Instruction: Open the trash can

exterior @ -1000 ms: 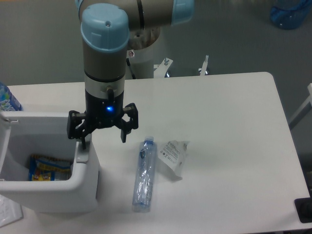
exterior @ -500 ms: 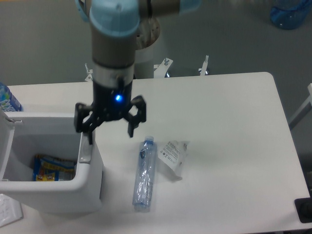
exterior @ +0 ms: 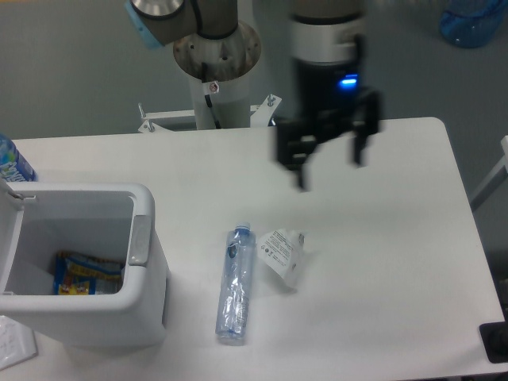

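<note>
- Trash can (exterior: 79, 270) sits at about 8 o'clock on the worktop (exterior: 381, 278), hard against the picture's left edge. Top is open; interior visible, with a yellow-and-blue packet (exterior: 86, 274) lying at the bottom. Grey latch strip (exterior: 140, 240) faces right on the rim. Lid appears swung off to the left, only an edge showing.
- Gripper (exterior: 328, 159) hangs at about 1 o'clock, well apart from the can, blurred by motion. Jaws spread wide, nothing held.
- Judgement: the opening looks done.
- Risk: the light plastic can stands on the worktop; any brush from the arm could push it aside or tip it.
- Risk: the lid could drop shut if its hinge does not hold; cannot tell how it is propped.
- Risk: clear bottle (exterior: 232, 284) and plastic pouch (exterior: 282, 253) lie loose at about 6 o'clock, just beside each other; a low sweep would scatter them, and the bottle would roll.
- Writing: pouch carries a printed label, too small to read. Packet print and the label on a blue-labelled bottle (exterior: 13, 162) at the left edge are also illegible.
</note>
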`<act>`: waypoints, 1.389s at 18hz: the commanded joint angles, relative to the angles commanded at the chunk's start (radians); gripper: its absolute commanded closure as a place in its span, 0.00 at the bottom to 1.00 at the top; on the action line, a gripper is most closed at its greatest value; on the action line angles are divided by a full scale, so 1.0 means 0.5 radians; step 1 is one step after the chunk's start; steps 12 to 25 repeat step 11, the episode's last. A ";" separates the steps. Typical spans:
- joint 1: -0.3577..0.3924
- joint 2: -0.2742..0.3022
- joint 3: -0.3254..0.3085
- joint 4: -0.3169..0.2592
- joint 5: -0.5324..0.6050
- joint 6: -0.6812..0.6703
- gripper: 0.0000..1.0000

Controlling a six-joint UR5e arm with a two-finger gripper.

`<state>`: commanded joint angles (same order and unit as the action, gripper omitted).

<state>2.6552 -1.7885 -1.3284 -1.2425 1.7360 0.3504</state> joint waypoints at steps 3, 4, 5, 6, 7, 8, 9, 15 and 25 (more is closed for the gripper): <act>0.061 -0.058 -0.018 -0.024 0.209 0.366 0.00; 0.074 -0.056 -0.025 -0.046 0.246 0.443 0.00; 0.080 -0.059 -0.028 -0.070 0.258 0.504 0.00; 0.101 -0.059 -0.034 -0.077 0.259 0.556 0.00; 0.117 -0.062 -0.040 -0.080 0.259 0.590 0.00; 0.120 -0.059 -0.040 -0.080 0.259 0.597 0.00; 0.123 -0.053 -0.040 -0.080 0.259 0.600 0.00; 0.132 -0.040 -0.040 -0.092 0.249 0.600 0.00; 0.132 -0.040 -0.040 -0.092 0.249 0.600 0.00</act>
